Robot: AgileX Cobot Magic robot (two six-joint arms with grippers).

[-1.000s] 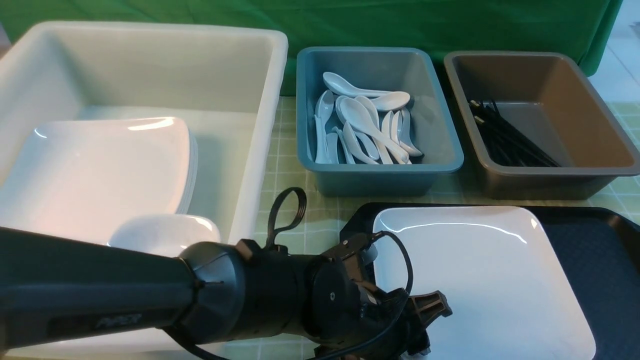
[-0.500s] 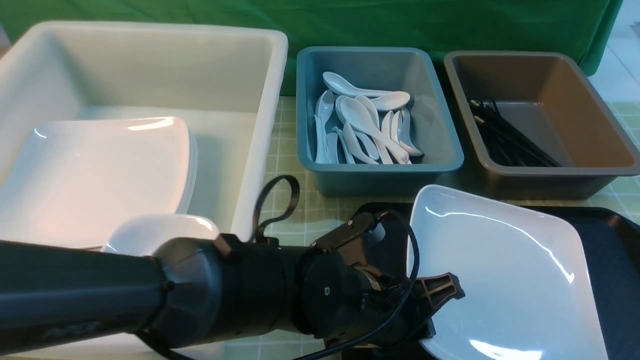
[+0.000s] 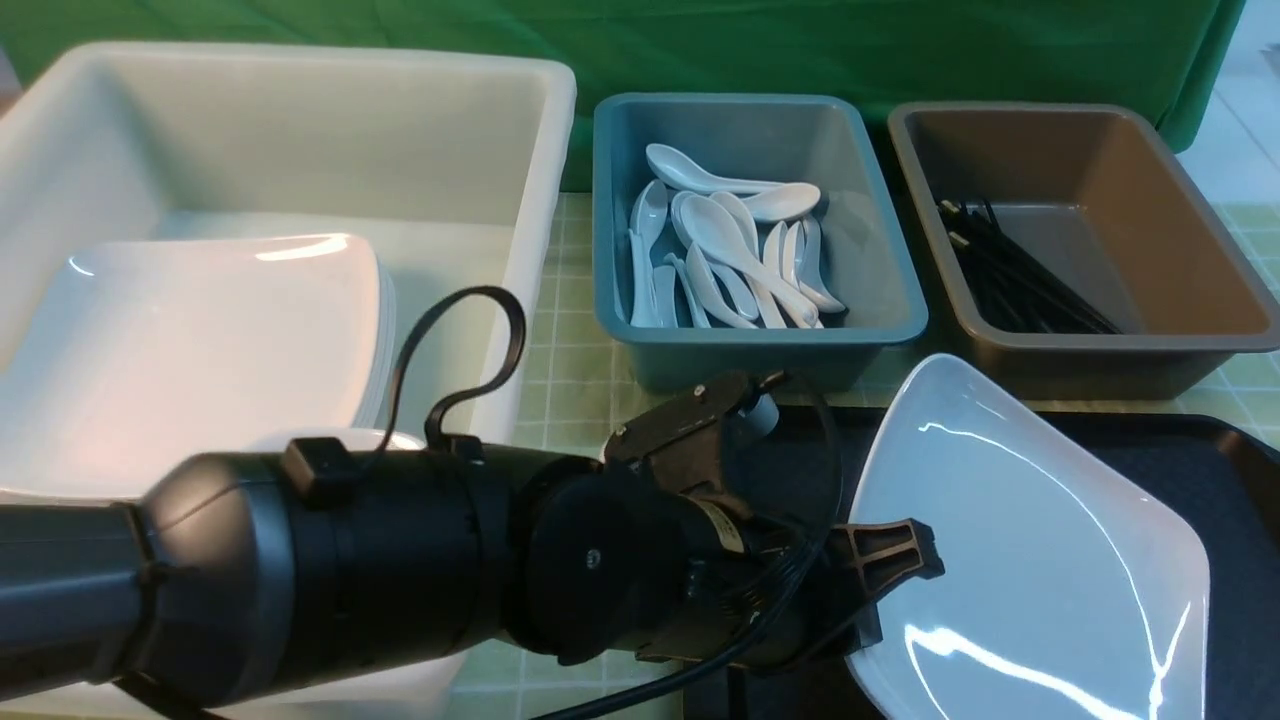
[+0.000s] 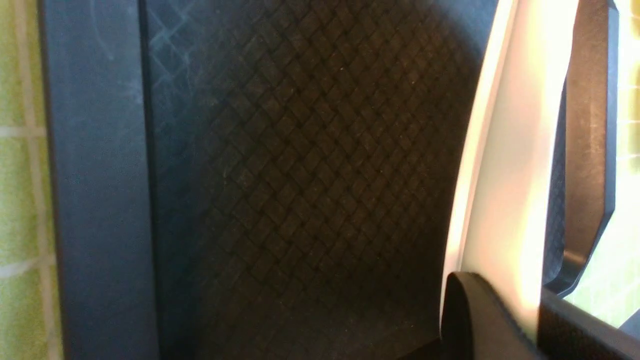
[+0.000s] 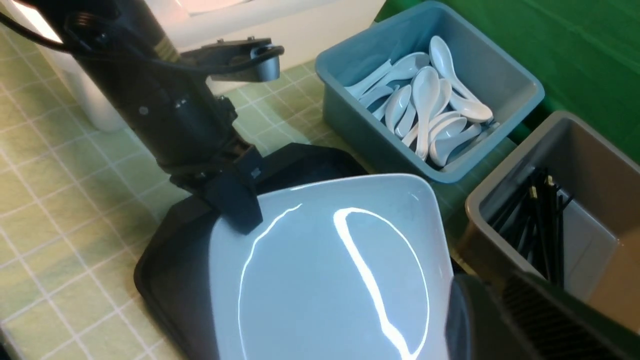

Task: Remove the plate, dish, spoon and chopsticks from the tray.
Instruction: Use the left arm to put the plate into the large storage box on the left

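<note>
The large white plate (image 3: 1030,540) is tilted steeply, its left rim raised above the black tray (image 3: 1235,500). My left gripper (image 3: 885,590) is shut on that left rim. In the left wrist view the plate's rim (image 4: 505,175) runs between the two fingers of the left gripper (image 4: 532,320), above the cross-hatched tray floor (image 4: 300,175). The right wrist view shows the plate (image 5: 325,270), the tray (image 5: 170,250) and the left gripper (image 5: 235,200). My right gripper (image 5: 500,320) hangs out of the front view, fingers together and empty. I see no spoon or chopsticks on the tray.
A big white tub (image 3: 540,200) at the left holds a stack of white plates (image 3: 200,340). A blue tub (image 3: 760,350) holds several white spoons (image 3: 730,260). A brown tub (image 3: 1100,360) holds black chopsticks (image 3: 1020,280). The table has a green checked cloth (image 3: 580,380).
The plate lay flat on the tray; my left gripper has lifted its left rim, so the plate now stands steeply tilted. The left arm has risen.
</note>
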